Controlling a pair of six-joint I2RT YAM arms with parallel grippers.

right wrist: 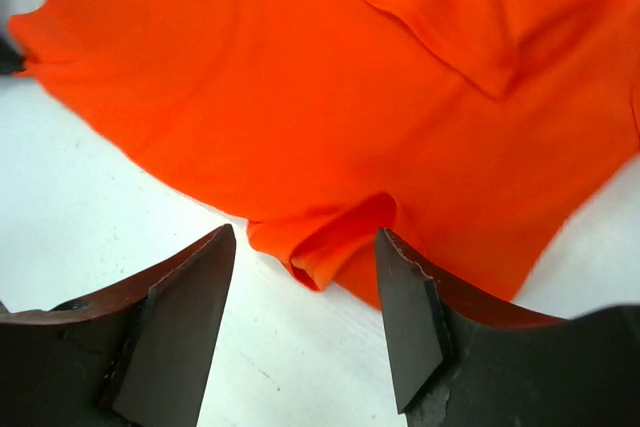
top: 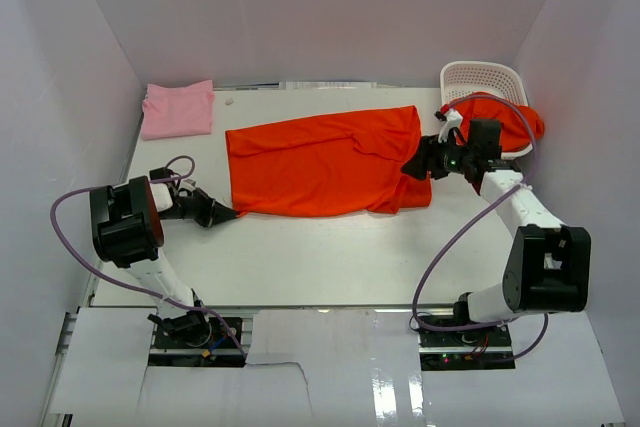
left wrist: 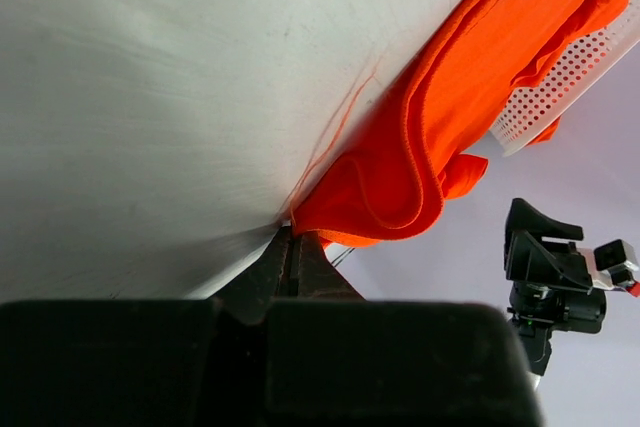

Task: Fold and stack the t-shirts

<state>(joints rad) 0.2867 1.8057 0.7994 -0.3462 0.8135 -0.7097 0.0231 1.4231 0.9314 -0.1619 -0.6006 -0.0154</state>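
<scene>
wrist and overhead views: left gripper (left wrist: 295, 247) clamped shut on corner of orange t-shirt (top: 320, 162), spread across tabletop (top: 330, 257); right gripper (right wrist: 305, 247) jaws apart over its hem; pink t-shirt (top: 178, 109) far-left corner, basket (top: 480, 77) far right.

Bright, even white light fills the overhead view, and the enclosure walls (top: 300, 7) carry a faint lilac cast. Soft, pale shadows lie on the bench (top: 330, 257) beneath both arms. White glare streaks the glossy panel (top: 395, 387) far behind the jaws, by the arm bases. In the left wrist view, the bench dims to a grey shadow just ahead of the left jaws, whose housing is a black, blurred block. The orange t-shirt (left wrist: 420, 147) beyond them is sharp and heavily saturated. In the right wrist view, the bench between the right jaws is nearly washed-out white, and the jaws look dark and slightly soft.
</scene>
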